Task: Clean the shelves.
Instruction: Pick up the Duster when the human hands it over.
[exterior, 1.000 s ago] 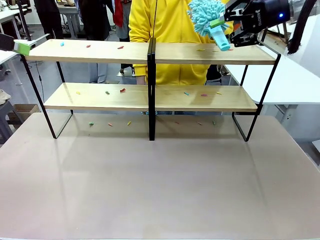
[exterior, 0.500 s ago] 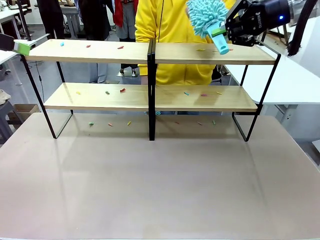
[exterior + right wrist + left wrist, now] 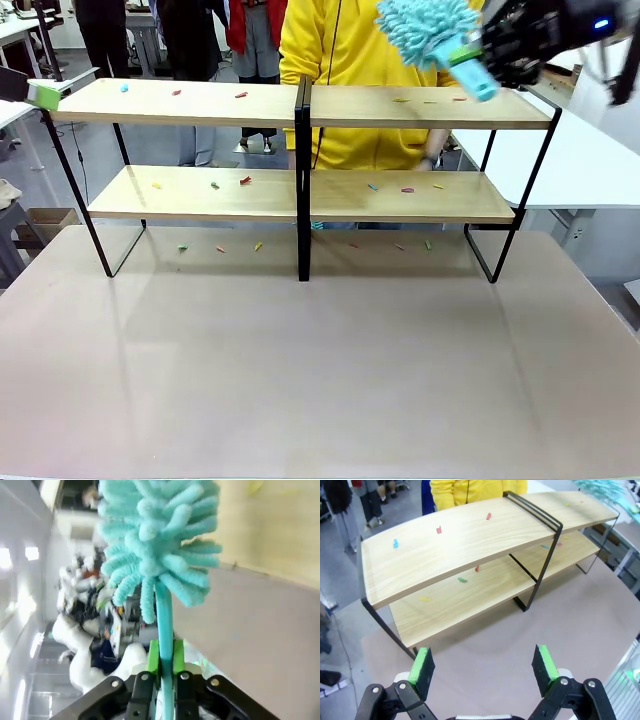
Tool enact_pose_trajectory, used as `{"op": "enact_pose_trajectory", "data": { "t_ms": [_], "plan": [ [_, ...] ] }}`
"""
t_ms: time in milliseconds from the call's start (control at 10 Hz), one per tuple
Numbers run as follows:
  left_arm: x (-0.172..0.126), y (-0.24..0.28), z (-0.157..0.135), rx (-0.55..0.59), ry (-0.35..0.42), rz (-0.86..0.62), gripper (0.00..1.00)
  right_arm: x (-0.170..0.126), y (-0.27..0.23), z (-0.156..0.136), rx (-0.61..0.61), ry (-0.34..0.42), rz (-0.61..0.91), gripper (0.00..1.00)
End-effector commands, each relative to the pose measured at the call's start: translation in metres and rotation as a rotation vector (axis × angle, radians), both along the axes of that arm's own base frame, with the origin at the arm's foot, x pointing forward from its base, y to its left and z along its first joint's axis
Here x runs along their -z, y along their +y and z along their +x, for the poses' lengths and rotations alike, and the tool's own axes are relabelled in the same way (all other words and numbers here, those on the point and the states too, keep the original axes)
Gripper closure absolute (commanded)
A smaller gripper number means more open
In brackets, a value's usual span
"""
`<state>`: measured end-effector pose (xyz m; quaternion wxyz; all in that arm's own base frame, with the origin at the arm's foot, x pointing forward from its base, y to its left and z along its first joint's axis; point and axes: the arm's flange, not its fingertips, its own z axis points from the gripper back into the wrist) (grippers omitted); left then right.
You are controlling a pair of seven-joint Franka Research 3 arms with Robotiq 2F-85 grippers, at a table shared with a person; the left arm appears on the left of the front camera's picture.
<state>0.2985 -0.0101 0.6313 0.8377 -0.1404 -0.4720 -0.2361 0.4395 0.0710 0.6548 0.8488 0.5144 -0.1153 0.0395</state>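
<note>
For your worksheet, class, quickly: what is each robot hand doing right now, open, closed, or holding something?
Left hand: open, holding nothing.
Right hand: closed on the handle of the teal duster.

Two racks of shelves [image 3: 200, 102] stand here, each with two long wooden boards. There is one fluffy teal duster [image 3: 428, 28]. Small coloured scraps [image 3: 245, 180] lie about: roughly six on the top boards, six on the lower boards, and about six more on the tabletop [image 3: 320, 380] underneath. One person [image 3: 360, 50] in a yellow top stands just behind.
</note>
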Motion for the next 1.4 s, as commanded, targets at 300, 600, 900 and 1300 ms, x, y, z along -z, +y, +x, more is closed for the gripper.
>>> {"op": "enact_pose_trajectory", "data": {
  "t_ms": [300,600,900,1300],
  "plan": [
    [0.0,0.0,0.0,0.004,-0.001,-0.003,0.0,-0.06,-0.152,-0.227,-0.246,-0.065,-0.175,1.0],
    [0.0,0.0,0.0,0.004,-0.001,-0.003,0.0,-0.028,-0.214,-0.31,-0.126,-0.136,-0.314,1.0],
    [0.0,0.0,0.0,0.004,-0.001,-0.003,0.0,-0.047,-0.21,-0.32,-0.172,-0.086,-0.255,1.0],
    [0.0,0.0,0.0,0.004,-0.001,-0.003,0.0,-0.047,-0.21,-0.32,-0.172,-0.086,-0.255,1.0]
  ]
}}
